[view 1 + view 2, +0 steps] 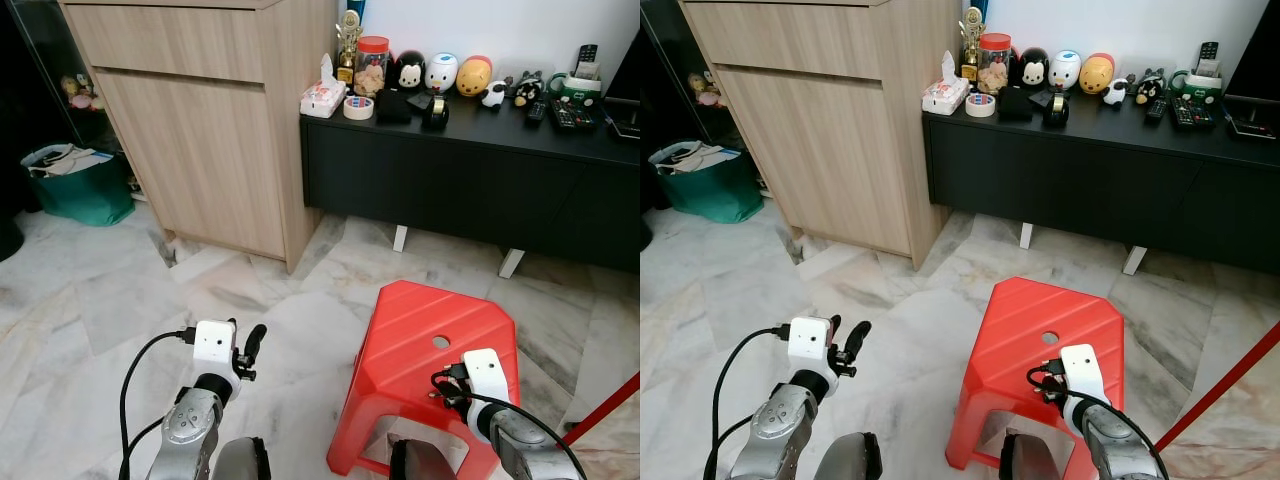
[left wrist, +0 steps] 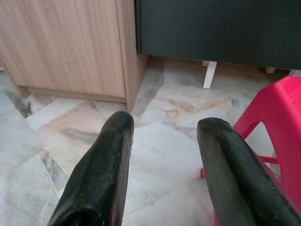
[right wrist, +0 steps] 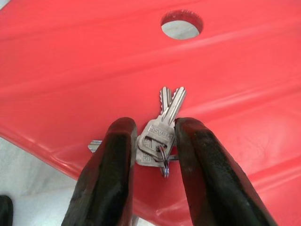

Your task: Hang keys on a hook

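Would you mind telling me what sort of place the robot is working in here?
Most likely a home living room: marble floor, a low black media console holding toys and remote controls, a light wooden cabinet and a red plastic stool.

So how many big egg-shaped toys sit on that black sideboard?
3, in a row: a black one, a white-and-blue one, a yellow one. Smaller figures stand beside them.

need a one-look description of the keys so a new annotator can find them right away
Start at the red plastic stool on the marble floor in front of the black cabinet. Over its seat, near the edge closest to the robot, the right gripper has its two black fingers open over the keys. They are a small bunch of silver keys on a ring, the one metal thing against the red.
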### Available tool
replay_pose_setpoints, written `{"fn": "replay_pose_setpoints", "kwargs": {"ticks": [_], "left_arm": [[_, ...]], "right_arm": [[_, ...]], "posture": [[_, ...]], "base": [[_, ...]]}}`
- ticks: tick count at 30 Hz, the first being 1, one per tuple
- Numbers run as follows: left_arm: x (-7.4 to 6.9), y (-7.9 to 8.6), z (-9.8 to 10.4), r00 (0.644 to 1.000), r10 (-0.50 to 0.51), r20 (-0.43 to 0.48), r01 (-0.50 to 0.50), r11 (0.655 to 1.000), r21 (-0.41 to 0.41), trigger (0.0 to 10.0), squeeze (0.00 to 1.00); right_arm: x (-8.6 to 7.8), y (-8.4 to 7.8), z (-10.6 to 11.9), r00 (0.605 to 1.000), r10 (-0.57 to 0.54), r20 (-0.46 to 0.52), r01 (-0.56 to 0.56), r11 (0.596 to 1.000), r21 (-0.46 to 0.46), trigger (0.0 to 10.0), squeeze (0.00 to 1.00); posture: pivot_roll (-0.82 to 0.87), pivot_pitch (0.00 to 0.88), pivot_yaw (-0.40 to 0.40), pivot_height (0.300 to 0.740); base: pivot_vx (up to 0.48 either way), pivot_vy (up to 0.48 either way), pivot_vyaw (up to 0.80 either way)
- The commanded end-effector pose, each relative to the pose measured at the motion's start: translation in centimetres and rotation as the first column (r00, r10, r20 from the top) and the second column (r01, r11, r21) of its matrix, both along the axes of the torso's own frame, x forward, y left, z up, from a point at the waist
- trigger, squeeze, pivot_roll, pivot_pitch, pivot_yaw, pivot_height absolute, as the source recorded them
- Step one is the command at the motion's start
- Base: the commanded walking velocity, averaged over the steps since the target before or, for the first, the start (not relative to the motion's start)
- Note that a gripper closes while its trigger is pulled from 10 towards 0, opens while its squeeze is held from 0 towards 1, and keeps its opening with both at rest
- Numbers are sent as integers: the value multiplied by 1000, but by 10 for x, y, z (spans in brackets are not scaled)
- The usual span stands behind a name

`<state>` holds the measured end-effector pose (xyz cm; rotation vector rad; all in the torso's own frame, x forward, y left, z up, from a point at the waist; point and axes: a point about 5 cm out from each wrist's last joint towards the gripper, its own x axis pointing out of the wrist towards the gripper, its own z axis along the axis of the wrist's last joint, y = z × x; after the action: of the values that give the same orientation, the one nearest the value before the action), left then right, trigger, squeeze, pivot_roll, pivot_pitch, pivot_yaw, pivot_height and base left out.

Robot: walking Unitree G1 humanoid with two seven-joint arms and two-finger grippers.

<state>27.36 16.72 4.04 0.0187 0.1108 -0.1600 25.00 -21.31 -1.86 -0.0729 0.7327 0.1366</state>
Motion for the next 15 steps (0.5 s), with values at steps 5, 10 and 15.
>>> {"fn": "replay_pose_setpoints", "kwargs": {"ticks": [5, 10, 15], "left_arm": [[0, -1, -1, 1000, -16, -7, 16, 1000, 23, 10000, 0], [0, -2, -1, 1000, -21, -7, 21, 999, 28, 10000, 0], [-1, -3, -2, 1000, -27, -7, 27, 999, 35, 10000, 0]], "right_arm": [[1, 1, 0, 1000, -6, -5, 6, 1000, 1, 10000, 0], [1, 1, -1, 1000, -11, -10, 11, 1000, -2, 10000, 0], [0, 2, -3, 1000, -20, -16, 20, 1000, -5, 10000, 0]], "posture": [[24, 0, 8, 590], [24, 0, 8, 590], [25, 0, 8, 590]], "base": [[0, 0, 0], [0, 0, 0], [0, 0, 0]]}}
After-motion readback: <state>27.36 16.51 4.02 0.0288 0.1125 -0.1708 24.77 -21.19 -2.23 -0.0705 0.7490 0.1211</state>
